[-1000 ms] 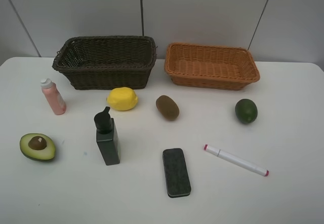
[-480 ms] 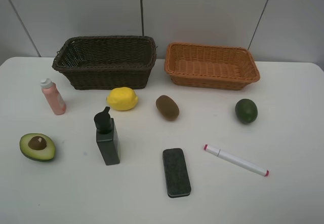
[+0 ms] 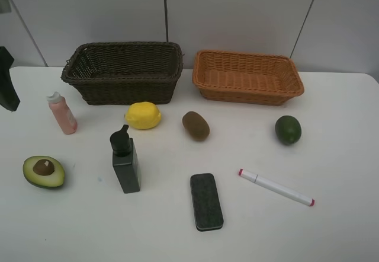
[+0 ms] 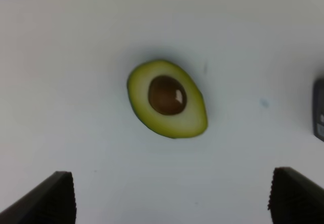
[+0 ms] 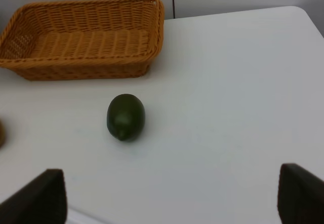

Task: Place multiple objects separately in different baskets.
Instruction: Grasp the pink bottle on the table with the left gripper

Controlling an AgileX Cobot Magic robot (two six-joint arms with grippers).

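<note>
On the white table lie a halved avocado [image 3: 44, 171], pink bottle [image 3: 62, 113], dark green bottle [image 3: 125, 161], yellow lemon [image 3: 143, 115], brown kiwi [image 3: 195, 125], round green fruit [image 3: 288, 130], black eraser [image 3: 206, 201] and white red-capped marker [image 3: 276, 187]. The dark brown basket [image 3: 124, 72] and orange-tan basket [image 3: 247, 76] stand at the back, both empty. My left gripper [image 3: 7, 79] is at the far left edge, open, above the avocado [image 4: 167, 99]. My right gripper [image 5: 172, 181] is open, with the green fruit [image 5: 126, 116] and the orange basket [image 5: 83, 37] ahead of it.
The white table [image 3: 331, 226] ends at a grey panelled wall [image 3: 237, 13] behind the baskets. The dark green bottle's edge [image 4: 319, 107] shows at the side of the left wrist view. The right arm is out of the exterior view.
The left arm has come into the exterior view at the far left edge. Nothing on the table has moved.
</note>
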